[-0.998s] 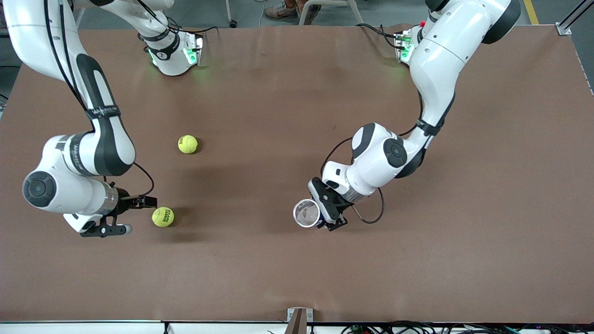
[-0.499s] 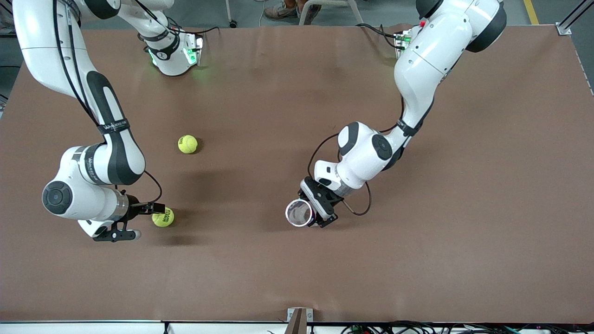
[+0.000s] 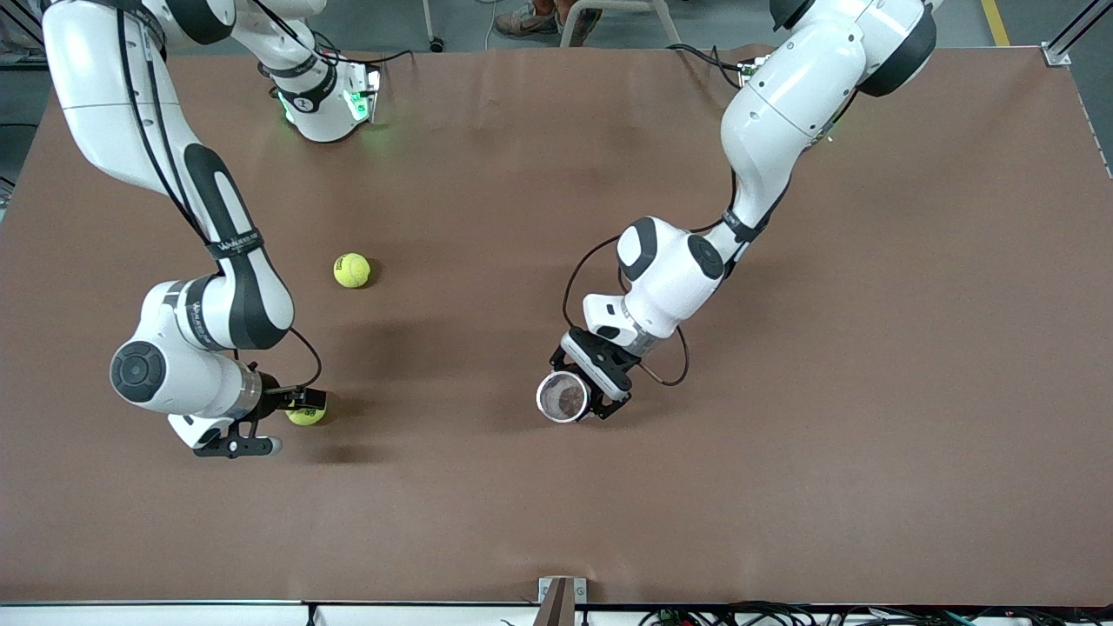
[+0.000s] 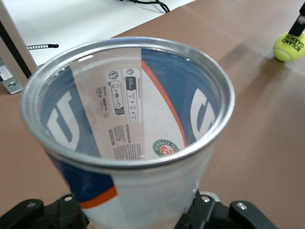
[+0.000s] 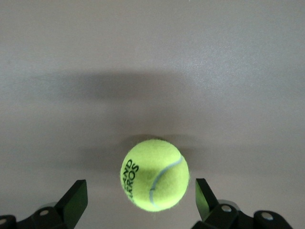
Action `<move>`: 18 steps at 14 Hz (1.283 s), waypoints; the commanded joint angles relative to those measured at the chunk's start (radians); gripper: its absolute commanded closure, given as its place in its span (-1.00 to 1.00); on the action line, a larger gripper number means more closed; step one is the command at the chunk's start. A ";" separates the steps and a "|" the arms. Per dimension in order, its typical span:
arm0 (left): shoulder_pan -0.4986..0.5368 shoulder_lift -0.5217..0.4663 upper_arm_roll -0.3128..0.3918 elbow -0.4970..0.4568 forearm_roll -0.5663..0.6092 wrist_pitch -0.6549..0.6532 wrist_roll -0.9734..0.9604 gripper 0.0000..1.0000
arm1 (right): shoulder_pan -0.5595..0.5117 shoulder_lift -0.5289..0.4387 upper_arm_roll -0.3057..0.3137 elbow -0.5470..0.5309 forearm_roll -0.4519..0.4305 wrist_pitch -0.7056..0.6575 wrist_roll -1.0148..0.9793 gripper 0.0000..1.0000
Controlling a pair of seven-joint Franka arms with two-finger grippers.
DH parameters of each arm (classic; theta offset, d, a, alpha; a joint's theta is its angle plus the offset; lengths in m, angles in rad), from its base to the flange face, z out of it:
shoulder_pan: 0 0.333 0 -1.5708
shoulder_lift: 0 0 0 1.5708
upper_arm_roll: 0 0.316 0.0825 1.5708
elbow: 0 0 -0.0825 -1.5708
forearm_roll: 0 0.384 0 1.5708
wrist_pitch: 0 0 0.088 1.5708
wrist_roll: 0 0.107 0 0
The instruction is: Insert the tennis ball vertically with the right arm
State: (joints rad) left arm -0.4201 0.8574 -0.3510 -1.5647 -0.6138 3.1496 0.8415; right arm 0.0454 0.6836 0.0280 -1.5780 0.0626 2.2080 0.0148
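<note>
A yellow-green tennis ball lies on the brown table toward the right arm's end. My right gripper is low over it and open, one finger on each side of the ball, neither touching it. My left gripper is shut on a clear tennis ball can with a blue, white and orange label. The can is held upright near the table's middle, its metal-rimmed mouth up and nothing inside. From the left wrist view the same ball shows farther off.
A second tennis ball lies on the table, farther from the front camera than the first. A small metal bracket sits at the table's near edge. Both arm bases stand along the farthest edge.
My right gripper has moved in over the ball, which now sits between its open fingers. My left arm has carried the can a little toward the right arm's end.
</note>
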 commanded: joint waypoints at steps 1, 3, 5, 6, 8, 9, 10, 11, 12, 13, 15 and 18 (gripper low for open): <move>-0.003 -0.001 -0.003 -0.012 -0.046 0.013 0.002 -0.43 | -0.001 0.019 -0.005 0.010 -0.007 0.019 0.016 -1.00; -0.003 -0.001 -0.005 -0.012 -0.050 0.013 0.002 -0.43 | -0.002 0.025 -0.005 0.010 -0.009 0.028 0.017 -1.00; 0.000 -0.003 -0.026 -0.009 -0.090 0.015 -0.004 -0.43 | -0.005 0.039 -0.005 0.009 -0.007 0.033 0.017 -1.00; -0.002 -0.001 -0.031 -0.009 -0.110 0.015 -0.004 -0.43 | -0.005 0.042 -0.005 0.009 -0.007 0.033 0.017 -1.00; -0.002 -0.001 -0.072 -0.012 -0.130 0.015 -0.002 -0.44 | -0.007 0.057 -0.005 0.009 -0.007 0.033 0.019 -1.00; -0.002 -0.003 -0.085 -0.015 -0.136 0.015 -0.002 -0.44 | -0.001 0.062 -0.005 0.009 -0.007 0.035 0.019 -1.00; -0.002 -0.003 -0.097 -0.018 -0.136 0.015 0.001 -0.44 | -0.004 0.068 -0.005 0.010 -0.007 0.036 0.020 -1.00; -0.008 -0.003 -0.097 -0.018 -0.130 0.015 0.008 -0.44 | -0.004 0.073 -0.005 0.010 -0.007 0.042 0.019 -1.00; -0.014 -0.003 -0.097 -0.020 -0.121 0.015 0.019 -0.45 | -0.001 0.077 -0.005 0.012 -0.007 0.047 0.019 -1.00; -0.020 0.000 -0.095 -0.023 -0.115 0.015 0.054 -0.45 | -0.001 0.080 -0.005 0.012 -0.007 0.047 0.019 -0.98; -0.023 -0.003 -0.095 -0.050 -0.115 0.017 0.152 -0.45 | -0.002 0.083 -0.005 0.015 -0.009 0.047 0.019 -0.79; -0.020 -0.006 -0.095 -0.061 -0.115 0.017 0.249 -0.44 | -0.004 0.083 -0.005 0.015 -0.009 0.047 0.019 -0.29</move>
State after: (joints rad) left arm -0.4438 0.8562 -0.4486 -1.5920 -0.7285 3.1580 1.0351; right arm 0.0443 0.7606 0.0195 -1.5757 0.0621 2.2534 0.0154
